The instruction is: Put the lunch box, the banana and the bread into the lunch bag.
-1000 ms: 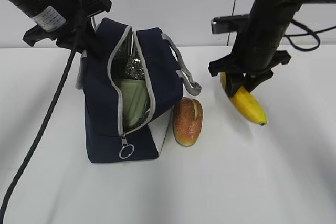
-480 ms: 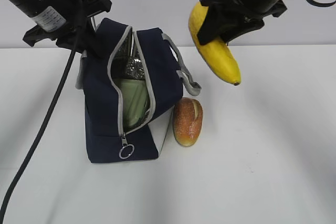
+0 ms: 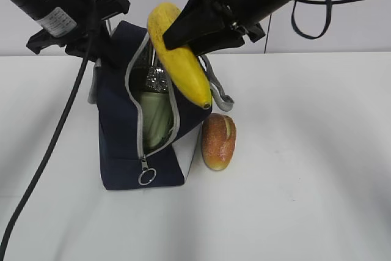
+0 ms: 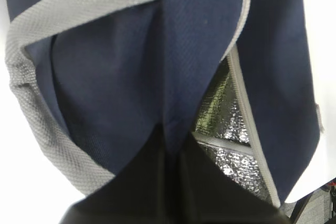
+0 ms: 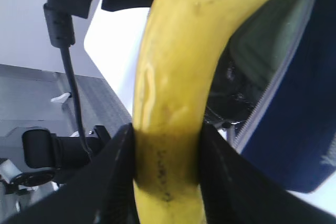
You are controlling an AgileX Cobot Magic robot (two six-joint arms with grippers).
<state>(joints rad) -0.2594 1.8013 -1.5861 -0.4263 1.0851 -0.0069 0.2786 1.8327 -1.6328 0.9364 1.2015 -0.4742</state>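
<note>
Two arms are in play. Right gripper [image 3: 177, 33] is clamped on the banana [image 3: 178, 59], jaws on either side of its upper half, holding it in the air over the open mouth of the lunch bag [image 3: 116, 132]. Banana hangs tilted, dark tip down, near the bag's right edge and not touching it. Left gripper [image 3: 101, 50] is closed, pinching navy fabric at the bag's top rear; wrist view shows the cloth [image 4: 173, 66] bunched between its jaws beside a grey handle [image 4: 31, 103]. Bag stands upright on the white table [image 3: 305, 200], zipper open, foil lining visible. Lunch box [image 3: 153, 117] sits inside, green lid showing through the opening. Bread [image 3: 218, 141] lies on the table, just beside the bag's right side.
</note>
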